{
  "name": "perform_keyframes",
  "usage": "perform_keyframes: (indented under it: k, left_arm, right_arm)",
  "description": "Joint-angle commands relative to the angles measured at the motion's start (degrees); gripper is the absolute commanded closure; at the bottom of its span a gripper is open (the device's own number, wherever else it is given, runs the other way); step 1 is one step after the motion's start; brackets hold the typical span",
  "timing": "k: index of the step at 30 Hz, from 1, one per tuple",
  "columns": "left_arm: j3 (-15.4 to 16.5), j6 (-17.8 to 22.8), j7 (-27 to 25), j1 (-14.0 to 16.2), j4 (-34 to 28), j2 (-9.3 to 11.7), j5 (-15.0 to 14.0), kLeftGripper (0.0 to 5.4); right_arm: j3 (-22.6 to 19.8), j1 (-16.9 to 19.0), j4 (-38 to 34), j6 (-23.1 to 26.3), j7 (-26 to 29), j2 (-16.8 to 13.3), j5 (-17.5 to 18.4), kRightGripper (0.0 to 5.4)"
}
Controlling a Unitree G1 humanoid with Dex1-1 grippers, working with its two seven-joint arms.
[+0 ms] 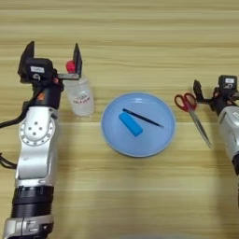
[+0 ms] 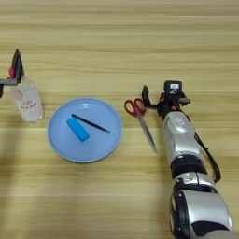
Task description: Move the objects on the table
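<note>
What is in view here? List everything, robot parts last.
bottle: one, clear with red cap and label, upright on the table left of the plate, beside the left tool
plate: one, light blue, middle of the table
block: one, light blue, lying in the plate
stick: one, black, thin, lying in the plate just behind the block
scissors: one pair, red handles, flat on the table right of the plate, blades pointing toward the robot
table: one, light-brown wood, fills the view
left tool: one, black, fingers spread wide, at the bottle's cap
right tool: one, black, at the scissors' handles; fingers open
</note>
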Motion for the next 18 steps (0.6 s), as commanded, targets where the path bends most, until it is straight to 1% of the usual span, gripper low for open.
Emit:
perform_keyframes:
  k: [1,2,4,6,9,13,18]
  left_arm:
    - [2.4,0.3,1.5,-1.4,0.0,1.1,-0.4,0.02]
    - [3.0,-0.1,2.1,-1.5,0.5,1.4,0.2,0.02]
    - [3.8,-0.3,2.6,-1.8,1.0,1.7,0.4,0.02]
    - [4.6,-0.6,3.9,-2.1,1.8,2.5,1.7,0.02]
    - [5.6,-0.5,5.3,-2.5,3.5,3.3,2.6,0.02]
    - [6.5,0.1,6.9,-2.8,6.5,3.7,3.1,0.02]
    - [7.1,-0.4,8.3,-3.5,10.5,4.1,3.7,0.02]
  right_arm:
    - [0.1,-1.0,0.5,0.2,-0.1,-0.3,-0.3,0.0]
    - [0.1,-1.0,0.5,0.2,-0.1,-0.3,-0.3,0.0]
    - [0.1,-1.0,0.5,0.2,-0.1,-0.3,-0.3,0.0]
    - [0.1,-1.0,0.4,0.2,-0.1,-0.3,-0.2,0.0]
    - [0.0,-1.0,0.4,0.2,-0.1,-0.3,-0.2,0.0]
    - [0.0,-1.0,0.3,0.2,0.0,-0.3,-0.2,0.0]
    - [0.0,-1.0,0.4,0.2,0.1,-0.4,-0.1,0.0]
